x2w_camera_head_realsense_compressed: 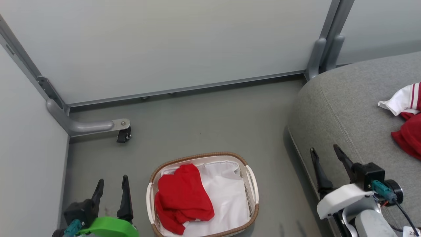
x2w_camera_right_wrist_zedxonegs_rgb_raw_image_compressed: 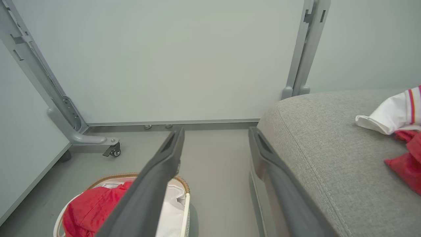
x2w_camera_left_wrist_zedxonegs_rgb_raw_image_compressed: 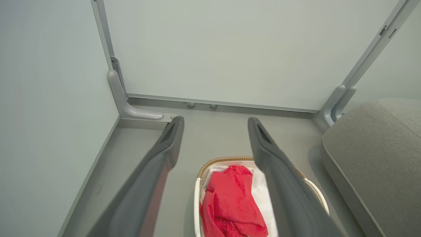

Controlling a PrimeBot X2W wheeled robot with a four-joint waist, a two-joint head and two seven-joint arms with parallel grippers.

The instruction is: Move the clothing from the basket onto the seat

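Holding the left gripper (x2w_camera_head_realsense_compressed: 113,178) at the lower left of the head view, fingers (x2w_camera_head_realsense_compressed: 125,197) pointing up, standing wide apart, gripping nothing. Holding the right gripper (x2w_camera_head_realsense_compressed: 323,147) at the lower right, fingers leaning up-left, likewise spread wide and empty.

Woven-rimmed plastic basket (x2w_camera_head_realsense_compressed: 252,184), cloth seat (x2w_camera_head_realsense_compressed: 342,112)

Basket (x2w_camera_head_realsense_compressed: 252,184): 1. White garment (x2w_camera_head_realsense_compressed: 227,197): 1, inside it. Seat (x2w_camera_head_realsense_compressed: 342,108): 1. Clothing: at least 3 pcs, i.e. 1 red + 1 white garment in basket, red/white clothing (x2w_camera_head_realsense_compressed: 406,131) on seat. Grippers: 2, left gripper (x2w_camera_head_realsense_compressed: 112,180) + right gripper (x2w_camera_head_realsense_compressed: 324,148), 2 fingers ea., 4 total. Caster (x2w_camera_head_realsense_compressed: 124,135): 1. Wall panels (x2w_camera_head_realsense_compressed: 184,46): 3.
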